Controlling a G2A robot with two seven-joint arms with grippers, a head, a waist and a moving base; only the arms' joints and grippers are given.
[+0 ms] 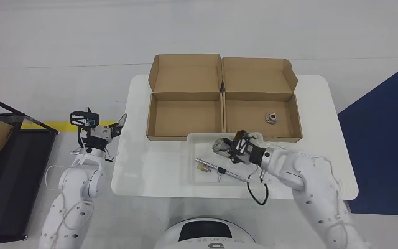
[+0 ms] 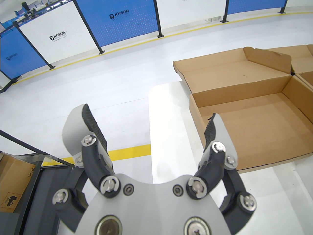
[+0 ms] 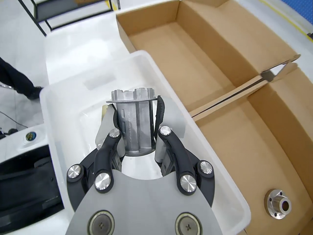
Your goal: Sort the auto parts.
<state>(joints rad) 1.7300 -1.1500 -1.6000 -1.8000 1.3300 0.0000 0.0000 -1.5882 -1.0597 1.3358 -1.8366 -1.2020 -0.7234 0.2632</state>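
Observation:
My right gripper (image 3: pixel 137 113) (image 1: pixel 231 148) is shut on a grey ribbed metal cylinder part (image 3: pixel 133 121) (image 1: pixel 222 145), held over the white plastic tray (image 3: pixel 61 91) (image 1: pixel 194 138). A long metal shaft (image 1: pixel 214 168) lies in that tray. A round flanged hub (image 3: pixel 277 204) (image 1: pixel 271 116) sits in the right cardboard box (image 1: pixel 289 127) (image 3: pixel 269 128). The left cardboard box (image 1: pixel 185 116) (image 2: pixel 256 113) (image 3: pixel 185 47) holds nothing visible. My left gripper (image 2: pixel 151 123) (image 1: pixel 117 122) hangs open beyond the table's left edge, fingers holding nothing.
The white table (image 1: pixel 149 162) carries both boxes at the back and the tray in front of them. A black rack (image 1: pixel 25 155) with a cardboard carton stands on the floor to the left. Blue and white partition panels (image 2: pixel 117 18) line the hall behind.

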